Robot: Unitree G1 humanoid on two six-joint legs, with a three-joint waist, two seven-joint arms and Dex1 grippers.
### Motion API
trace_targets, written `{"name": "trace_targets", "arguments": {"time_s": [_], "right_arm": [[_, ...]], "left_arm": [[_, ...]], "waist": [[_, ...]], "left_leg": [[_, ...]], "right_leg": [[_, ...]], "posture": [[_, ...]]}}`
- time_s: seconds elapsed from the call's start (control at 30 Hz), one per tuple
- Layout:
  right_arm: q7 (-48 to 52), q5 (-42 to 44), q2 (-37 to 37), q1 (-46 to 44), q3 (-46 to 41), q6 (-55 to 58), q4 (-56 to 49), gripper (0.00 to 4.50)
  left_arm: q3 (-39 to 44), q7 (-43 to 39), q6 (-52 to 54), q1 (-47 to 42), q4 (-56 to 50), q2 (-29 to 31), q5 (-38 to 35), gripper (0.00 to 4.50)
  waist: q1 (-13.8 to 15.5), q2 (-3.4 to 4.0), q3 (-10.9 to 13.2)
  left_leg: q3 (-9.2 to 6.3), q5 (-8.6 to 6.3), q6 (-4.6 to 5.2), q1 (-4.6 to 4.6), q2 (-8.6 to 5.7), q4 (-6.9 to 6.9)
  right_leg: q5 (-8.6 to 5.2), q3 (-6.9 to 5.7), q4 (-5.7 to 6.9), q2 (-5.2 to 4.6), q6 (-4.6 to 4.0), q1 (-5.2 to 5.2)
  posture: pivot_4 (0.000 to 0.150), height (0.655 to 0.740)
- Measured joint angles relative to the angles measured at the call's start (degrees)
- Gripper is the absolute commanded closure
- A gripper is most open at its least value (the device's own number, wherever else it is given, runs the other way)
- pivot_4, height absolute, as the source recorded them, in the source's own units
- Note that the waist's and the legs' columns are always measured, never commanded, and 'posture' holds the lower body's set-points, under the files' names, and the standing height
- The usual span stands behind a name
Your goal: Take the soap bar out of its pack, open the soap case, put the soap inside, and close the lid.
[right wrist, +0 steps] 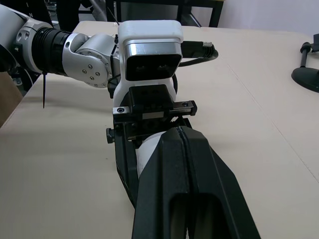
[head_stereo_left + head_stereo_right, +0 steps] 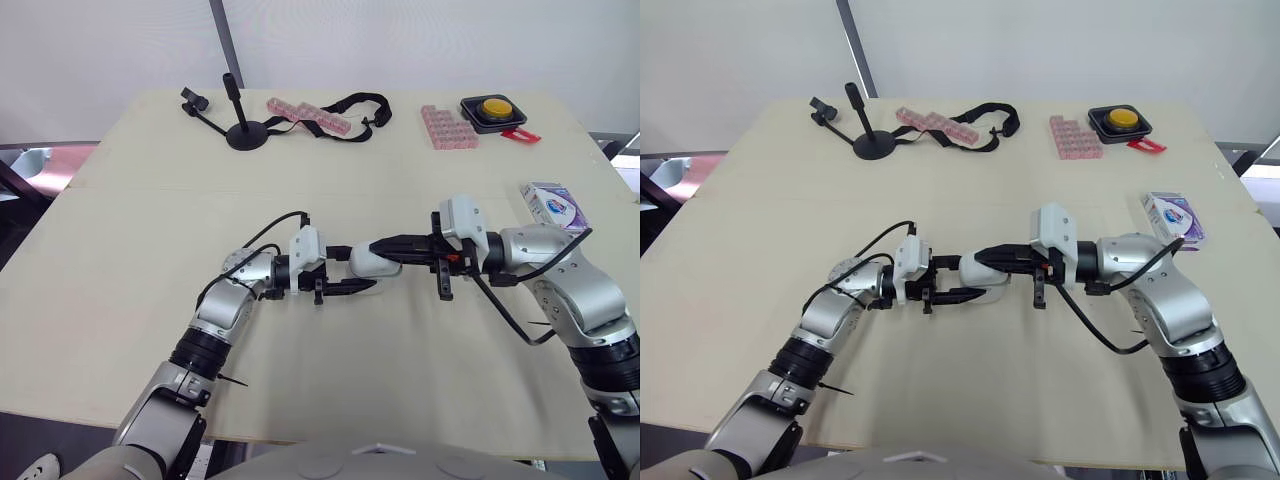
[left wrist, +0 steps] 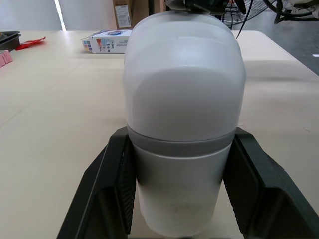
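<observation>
The white soap case (image 2: 372, 262) is held on its side above the middle of the table, lid closed. My left gripper (image 2: 357, 270) is shut on the soap case, one black finger (image 3: 107, 194) on each side of its grey lower half (image 3: 179, 199). My right gripper (image 2: 378, 245) reaches in from the right, its fingers (image 1: 174, 179) pressed together, shut, with the tips resting on the rounded far end of the case (image 1: 147, 149). The soap pack (image 2: 552, 206), a white and purple box, lies at the right edge of the table behind my right arm.
At the back of the table stand a black stand (image 2: 243, 130), a black strap (image 2: 350, 105) with pink blocks (image 2: 308, 115), another pink block set (image 2: 447, 127), a yellow button in a black tray (image 2: 493, 110) and a red tag (image 2: 521, 135).
</observation>
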Motion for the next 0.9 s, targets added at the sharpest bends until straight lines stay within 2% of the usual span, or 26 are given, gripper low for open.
{"name": "trace_targets", "arguments": {"time_s": [0.9], "right_arm": [[-1.2,-0.1,-0.1,1.6,0.5,-0.7,1.0,4.48]], "left_arm": [[0.0,0.4,0.4,0.0,0.0,0.3,0.0,2.59]], "waist": [[-0.6,-0.03,0.0]], "left_leg": [[0.0,0.0,0.0,0.23,0.02,-0.08]], "right_leg": [[0.0,0.01,-0.14,-0.02,0.0,0.25]], "posture": [[0.15,0.7096]]}}
